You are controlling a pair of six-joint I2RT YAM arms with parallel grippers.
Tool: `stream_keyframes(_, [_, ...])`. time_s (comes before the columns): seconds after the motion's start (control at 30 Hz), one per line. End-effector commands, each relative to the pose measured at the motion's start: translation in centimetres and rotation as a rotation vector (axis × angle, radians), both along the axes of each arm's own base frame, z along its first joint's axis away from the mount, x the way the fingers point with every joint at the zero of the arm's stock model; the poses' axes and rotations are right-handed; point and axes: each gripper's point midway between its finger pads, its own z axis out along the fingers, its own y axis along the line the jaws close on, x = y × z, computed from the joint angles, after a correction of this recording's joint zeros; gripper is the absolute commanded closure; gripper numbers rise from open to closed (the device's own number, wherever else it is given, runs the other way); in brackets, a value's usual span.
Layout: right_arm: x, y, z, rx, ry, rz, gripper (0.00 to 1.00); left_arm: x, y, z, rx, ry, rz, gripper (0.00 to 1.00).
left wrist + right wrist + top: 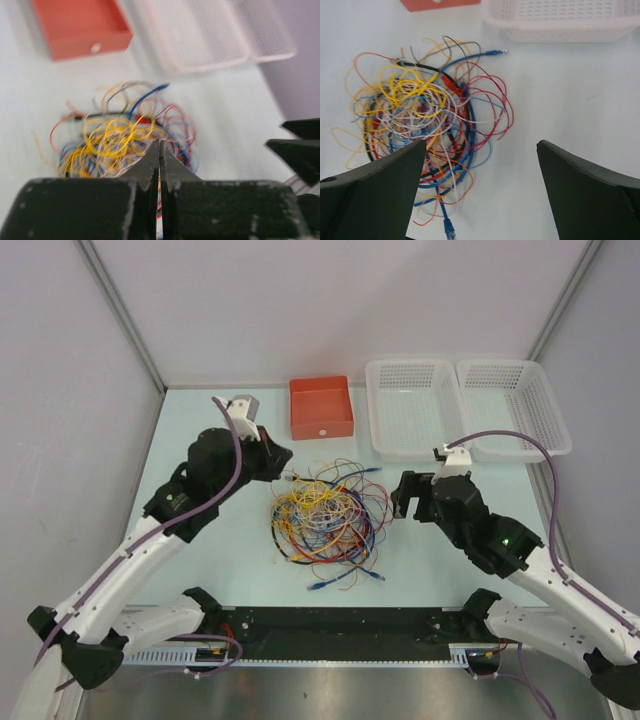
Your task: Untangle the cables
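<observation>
While left gripper (287, 470) is pressing its jaws together at the tangle's far-left edge, right gripper (401, 496) is hanging wide apart just right of it.
Cables (328, 520) are lying in one knotted heap mid-bench (225, 565), near orange box (321, 407).

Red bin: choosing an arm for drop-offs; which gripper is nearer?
Left. The left gripper, shut and empty, is just below-left of the red bin; right gripper sits farther off, lower right.

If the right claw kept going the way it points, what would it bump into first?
The right gripper would most likely meet the cables, at the tangle's edge; depth is unclear.
</observation>
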Motion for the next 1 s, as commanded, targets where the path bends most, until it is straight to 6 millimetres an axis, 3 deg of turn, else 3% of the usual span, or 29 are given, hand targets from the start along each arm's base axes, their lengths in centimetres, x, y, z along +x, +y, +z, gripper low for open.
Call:
stream_keyframes(0.0, [-0.1,2.2,3.5,0.125,-0.100,0.102,0.01,-0.9,-1.9,4.0,-0.003,-0.076,-0.145,0.97])
stream_keyframes(0.03, [-0.1,2.4,3.7,0.128,-0.105,0.113,0.01,-0.6,-1.7,3.5,0.018,-0.057,-0.132,0.81])
stream_keyframes(0.1, [-0.1,2.6,3.4,0.123,-0.095,0.118,0.01,0.0,-1.1,0.4,0.090,0.018,-0.088,0.53])
stream_keyframes(0.13, [-0.1,2.6,3.2,0.119,-0.086,0.118,0.01,-0.1,-0.6,-1.5,0.133,0.069,-0.069,0.28])
stream_keyframes(0.17, [-0.2,2.4,2.6,0.101,-0.069,0.108,0.01,-0.3,-0.3,-4.2,0.169,0.133,-0.053,0.22])
stream_keyframes(0.23, [-0.2,2.1,2.1,0.087,-0.053,0.094,0.01,-0.6,0.6,-7.0,0.208,0.186,-0.018,0.01])
stream_keyframes(0.3, [-0.2,1.7,1.4,0.065,-0.035,0.076,0.01,-1.5,1.5,-10.3,0.233,0.253,0.015,0.00])
stream_keyframes(0.47, [-0.1,1.6,1.0,0.047,-0.022,0.070,0.00,-2.9,3.1,-15.8,0.276,0.372,0.091,0.01])
stream_keyframes(0.67, [0.1,2.0,0.4,0.035,-0.009,0.076,0.00,-3.7,3.0,-19.1,0.291,0.454,0.086,0.05])
stream_keyframes(0.97, [0.3,1.9,-0.7,-0.005,0.021,0.069,0.00,-4.3,2.3,-21.8,0.295,0.497,0.049,0.16])
